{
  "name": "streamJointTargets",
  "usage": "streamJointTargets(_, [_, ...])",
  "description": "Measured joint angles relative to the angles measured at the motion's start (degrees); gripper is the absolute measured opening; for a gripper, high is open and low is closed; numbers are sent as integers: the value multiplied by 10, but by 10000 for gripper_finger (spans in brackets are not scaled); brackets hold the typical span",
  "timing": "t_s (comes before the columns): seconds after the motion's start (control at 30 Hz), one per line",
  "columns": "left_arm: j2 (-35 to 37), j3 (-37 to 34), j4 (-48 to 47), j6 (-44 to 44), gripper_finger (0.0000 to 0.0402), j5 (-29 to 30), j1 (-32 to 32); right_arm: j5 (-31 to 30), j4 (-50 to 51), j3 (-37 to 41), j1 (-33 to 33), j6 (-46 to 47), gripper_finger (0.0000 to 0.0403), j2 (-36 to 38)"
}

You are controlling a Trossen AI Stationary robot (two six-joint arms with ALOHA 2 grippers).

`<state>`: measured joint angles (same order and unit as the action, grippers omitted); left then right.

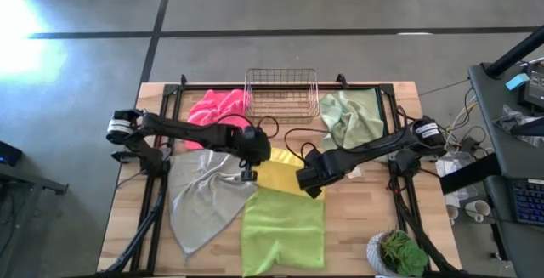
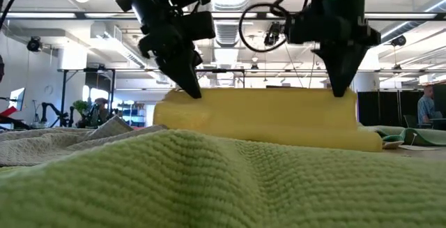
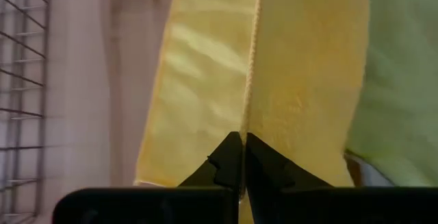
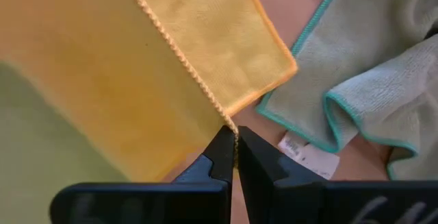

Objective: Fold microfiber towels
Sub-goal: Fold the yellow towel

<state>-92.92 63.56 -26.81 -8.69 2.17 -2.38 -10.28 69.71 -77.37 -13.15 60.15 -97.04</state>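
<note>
Closest to the low camera lies the lime green towel (image 2: pixel 230 179), spread flat at the middle of the bench's near edge and filling the foreground. Just behind it, at the bench's (image 1: pixel 365 210) centre, the yellow towel (image 1: pixel 279 174) is held up by both arms. Each gripper is pinched shut on a corner of its raised edge: the left gripper (image 3: pixel 243 142) on one end, the right gripper (image 4: pixel 235 136) on the other. From the low camera the yellow cloth hangs between them as a doubled band, its lower part resting on the lime green towel's far edge. Toward the bench's left edge, the light grey towel (image 1: pixel 202 195) lies rumpled, touching the lime green one along its side. Bunched at the far edge are the hot pink towel (image 1: pixel 217 106), left of the copper wire basket (image 1: pixel 281 91), and the pale sage green towel (image 1: pixel 350 118), right of it. A small potted plant (image 1: pixel 398 252) stands at the near right corner.
</note>
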Motion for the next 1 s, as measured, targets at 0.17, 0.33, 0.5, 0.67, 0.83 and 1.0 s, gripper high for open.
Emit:
streamJointTargets(0.17, [-9, -1, 24, -32, 0, -3, -13, -4, -2, 14, 6, -3, 8, -11])
streamJointTargets(0.33, [-36, 1, 22, -40, 0, -3, -13, -28, -1, 23, 13, -8, 8, -13])
streamJointTargets(0.5, [-52, 0, 22, -38, 0, -3, -14, -39, -3, 23, 12, -14, 8, -12])
streamJointTargets(0.67, [-52, 0, 21, -38, 0, -3, -14, -39, -9, 23, 12, -29, 10, -13])
streamJointTargets(0.83, [-50, 2, 22, -42, 0, -3, -14, -40, -12, 23, 12, -31, 18, -13])
streamJointTargets(1.0, [-50, -1, 21, -42, 20, -3, -14, -46, -14, 23, 14, -32, 19, -13])
